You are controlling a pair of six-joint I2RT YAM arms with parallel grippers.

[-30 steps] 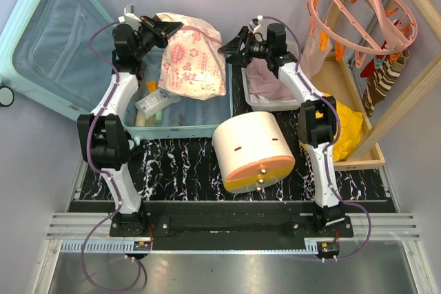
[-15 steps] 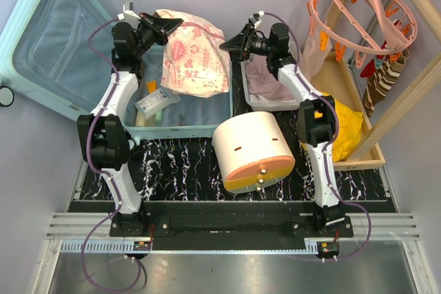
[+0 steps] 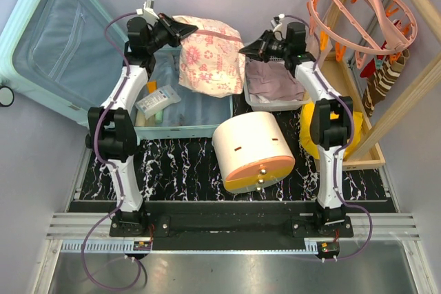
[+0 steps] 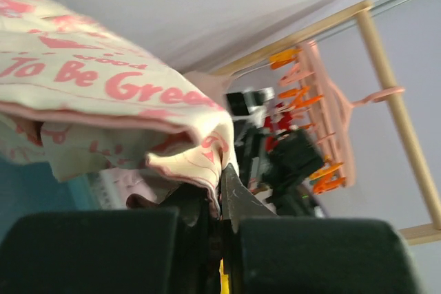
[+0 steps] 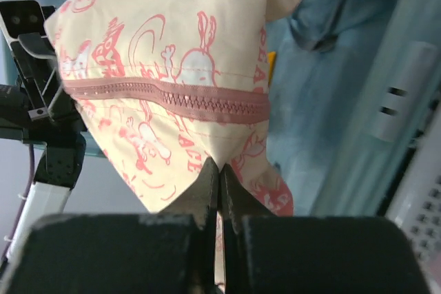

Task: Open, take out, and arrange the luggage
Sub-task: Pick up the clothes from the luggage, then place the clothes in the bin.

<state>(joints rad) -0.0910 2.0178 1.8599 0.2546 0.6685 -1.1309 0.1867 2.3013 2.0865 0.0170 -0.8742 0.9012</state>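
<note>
Now, from above, you see the large pale mint-blue hard-shell suitcase [image 3: 48,46] lying open at far left, with the cream, pink-printed zippered fabric pouch [image 3: 207,60] hanging over its right side. On the left wrist view, the left gripper [image 4: 224,172] is clenched on a pouch corner. On the right wrist view, the right gripper [image 5: 219,170] pinches the opposite edge. Lift both ends level, and don't pull them apart.

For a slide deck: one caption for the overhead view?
Left gripper and right gripper pinch opposite ends of a pink-printed pouch above the open suitcase.
</note>
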